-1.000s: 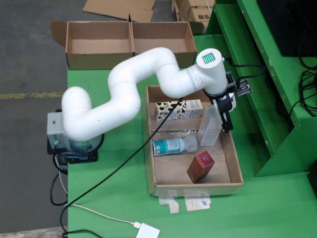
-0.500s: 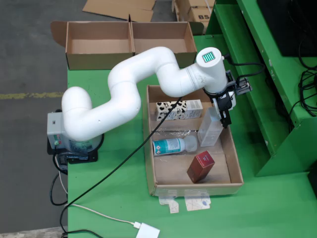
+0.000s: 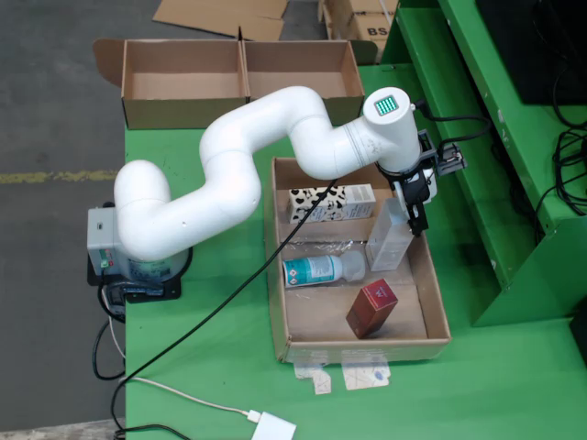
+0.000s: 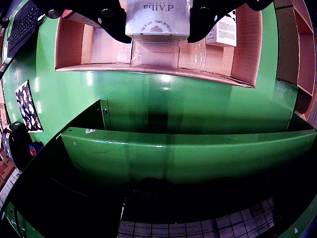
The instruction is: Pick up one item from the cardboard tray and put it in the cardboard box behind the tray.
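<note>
The cardboard tray lies on the green table. It holds a cow-patterned box, a bottle lying on its side, a dark red box and a tall pale carton at its right wall. My gripper is over the carton's top. In the wrist view the black fingers sit against both sides of the white carton, which carries a "d'Alba" label. The tray wall is just below it. The two-compartment cardboard box stands at the table's far edge.
A black cable runs from the arm across the tray's left wall to the table front. A white adapter lies at the front edge. A green frame rises to the right of the tray, and its rail fills the wrist view.
</note>
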